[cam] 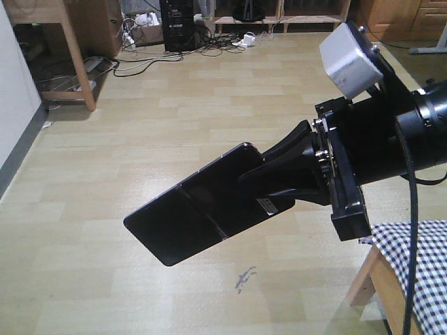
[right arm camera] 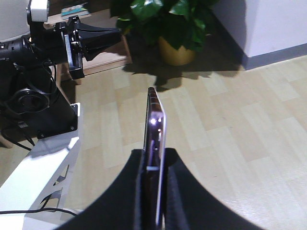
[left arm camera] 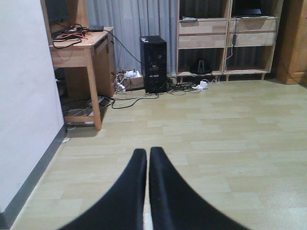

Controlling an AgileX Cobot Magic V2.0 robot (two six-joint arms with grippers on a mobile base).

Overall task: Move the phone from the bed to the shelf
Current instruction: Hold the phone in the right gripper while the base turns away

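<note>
Right wrist view shows the right gripper clamped edgewise on the phone, held clear of the bed, probably for transfer to the shelf. The left gripper is pressed together, empty.

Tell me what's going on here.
The right gripper has the phone clamped at one end between its jaws and holds it in the air over the wood floor. The phone is clear of the bed, whose checked corner shows at the lower right of the front view. The left gripper is shut and empty. The shelf stands across the room, so the phone is not yet placed.
</note>
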